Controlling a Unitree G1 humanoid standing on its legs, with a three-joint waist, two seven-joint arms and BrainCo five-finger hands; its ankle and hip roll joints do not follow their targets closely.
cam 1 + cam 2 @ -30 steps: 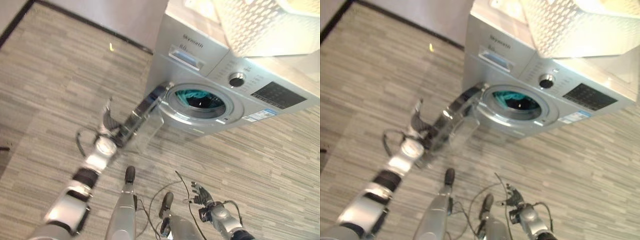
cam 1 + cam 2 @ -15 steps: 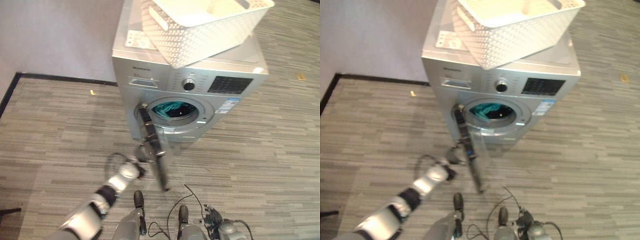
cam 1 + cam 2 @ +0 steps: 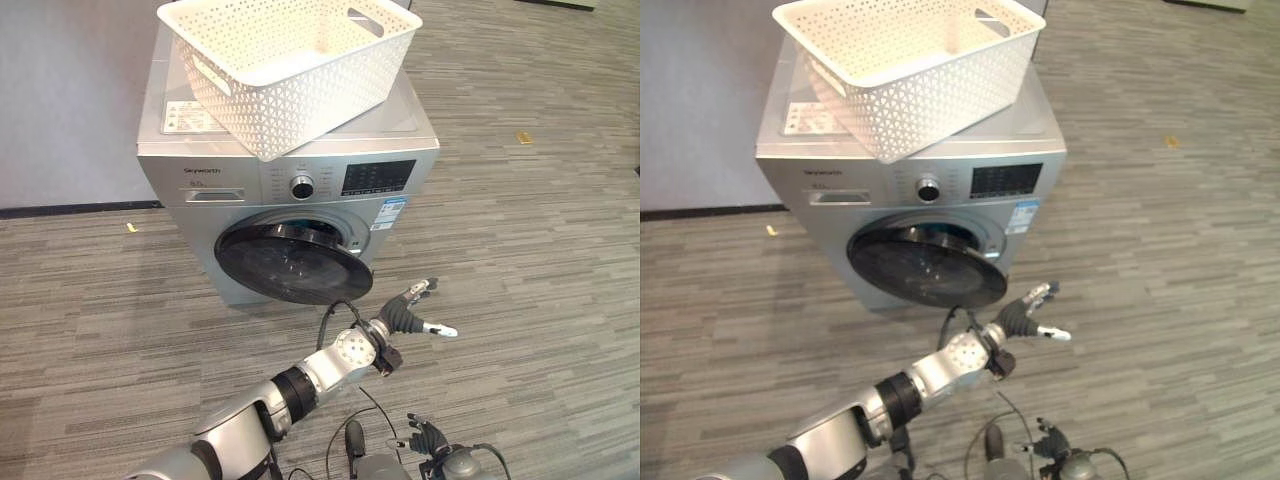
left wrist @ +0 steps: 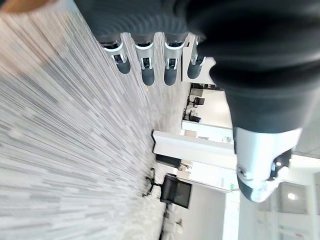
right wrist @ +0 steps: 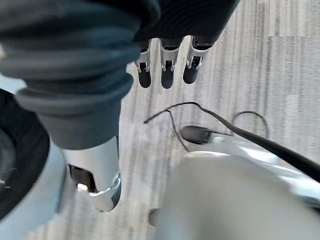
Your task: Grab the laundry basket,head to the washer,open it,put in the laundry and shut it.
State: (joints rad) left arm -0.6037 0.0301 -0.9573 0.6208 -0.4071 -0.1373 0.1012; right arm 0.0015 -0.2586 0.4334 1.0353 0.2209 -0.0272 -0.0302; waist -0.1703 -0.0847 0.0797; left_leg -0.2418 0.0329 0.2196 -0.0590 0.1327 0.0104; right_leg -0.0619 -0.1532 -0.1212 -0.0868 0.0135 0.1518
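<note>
The silver washer stands against the wall. Its dark round door is swung almost shut over the drum, with a thin gap showing at its upper right rim. A white perforated laundry basket sits tilted on top of the washer, and no laundry shows inside it. My left hand hovers low in front of the washer, just right of the door and apart from it, with its fingers straight and spread. Down beside my leg, my right hand hangs open with relaxed fingers and holds nothing.
A grey wall with a black baseboard runs behind and to the left of the washer. Striped grey flooring stretches out to the right and in front. Small yellow scraps lie on the floor.
The camera has swung round. The door went from wide open to almost shut, hiding the teal cloth in the drum. My left hand has left the door and moved to its right.
</note>
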